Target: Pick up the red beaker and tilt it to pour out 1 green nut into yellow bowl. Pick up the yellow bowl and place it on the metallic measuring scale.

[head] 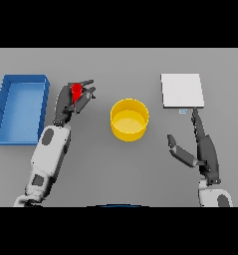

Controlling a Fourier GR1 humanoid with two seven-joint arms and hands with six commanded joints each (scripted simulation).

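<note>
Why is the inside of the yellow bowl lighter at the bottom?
In the head view, light falls from above: the yellow bowl has a pale floor and a darker near wall, and a faint shadow lies on the table beside it.

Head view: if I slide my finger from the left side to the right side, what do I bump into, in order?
Blue tray → left hand curled round the red beaker → yellow bowl → right hand, fingers straight, just below the metallic scale.
</note>
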